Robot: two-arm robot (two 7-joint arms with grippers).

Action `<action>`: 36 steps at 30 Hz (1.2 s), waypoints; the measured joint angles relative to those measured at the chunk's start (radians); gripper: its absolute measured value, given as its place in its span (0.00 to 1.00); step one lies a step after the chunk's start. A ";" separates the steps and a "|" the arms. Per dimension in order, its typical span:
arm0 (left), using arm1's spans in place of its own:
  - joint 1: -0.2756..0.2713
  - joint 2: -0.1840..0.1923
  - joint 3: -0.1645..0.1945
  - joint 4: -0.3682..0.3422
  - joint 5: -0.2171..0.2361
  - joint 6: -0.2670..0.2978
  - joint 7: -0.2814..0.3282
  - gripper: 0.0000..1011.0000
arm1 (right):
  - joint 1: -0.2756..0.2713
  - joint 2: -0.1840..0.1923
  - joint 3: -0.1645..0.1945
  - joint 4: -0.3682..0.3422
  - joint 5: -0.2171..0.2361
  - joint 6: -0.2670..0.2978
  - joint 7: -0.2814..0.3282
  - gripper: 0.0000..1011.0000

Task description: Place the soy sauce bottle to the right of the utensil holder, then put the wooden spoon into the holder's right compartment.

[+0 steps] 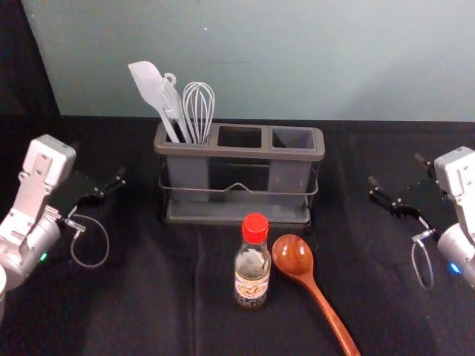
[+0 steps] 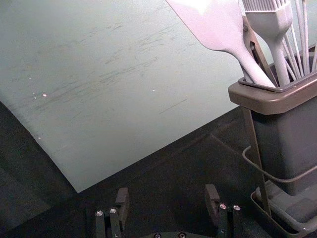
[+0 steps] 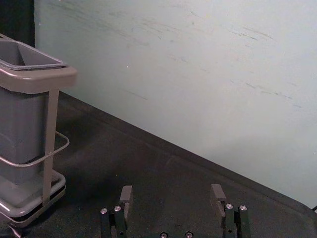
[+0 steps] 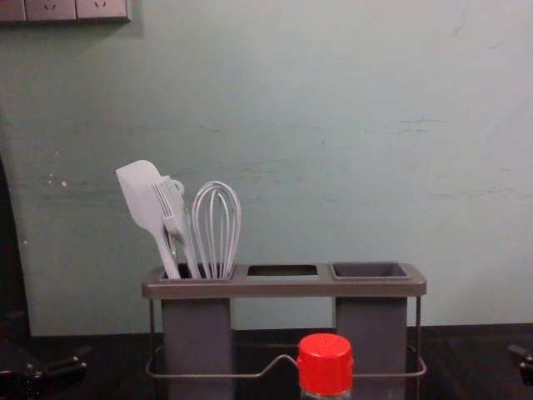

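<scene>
head view: soy sauce bottle (image 1: 252, 274) upright on the counter (image 1: 148, 311), in front of the utensil holder (image 1: 315, 148), not at its right, so step one looks undone. wooden spoon (image 1: 294, 256) lies just right of the bottle, bowl toward the holder; right compartment (image 1: 293, 139) has nothing sticking out, so step two is undone too. spatula (image 1: 148, 85) and whisk (image 1: 199, 104) stand in the left one. chest view: red cap (image 4: 325, 364) in front of the holder, same read. left wrist view: left hand (image 2: 167, 191) wide, holding nothing, out past the holder's utensil end. right wrist view: right hand (image 3: 171, 191) wide and unloaded, out to the holder's right. both placements left, bottle likely first.
</scene>
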 joint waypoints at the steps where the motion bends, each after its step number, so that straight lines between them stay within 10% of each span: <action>1: 0.000 0.000 0.000 0.000 0.000 0.000 0.000 0.99 | 0.000 0.000 0.000 0.000 0.000 0.000 0.000 0.99; 36: 0.000 0.000 0.000 0.000 0.000 0.000 0.000 0.99 | 0.000 0.000 0.000 0.000 0.000 0.000 0.000 0.99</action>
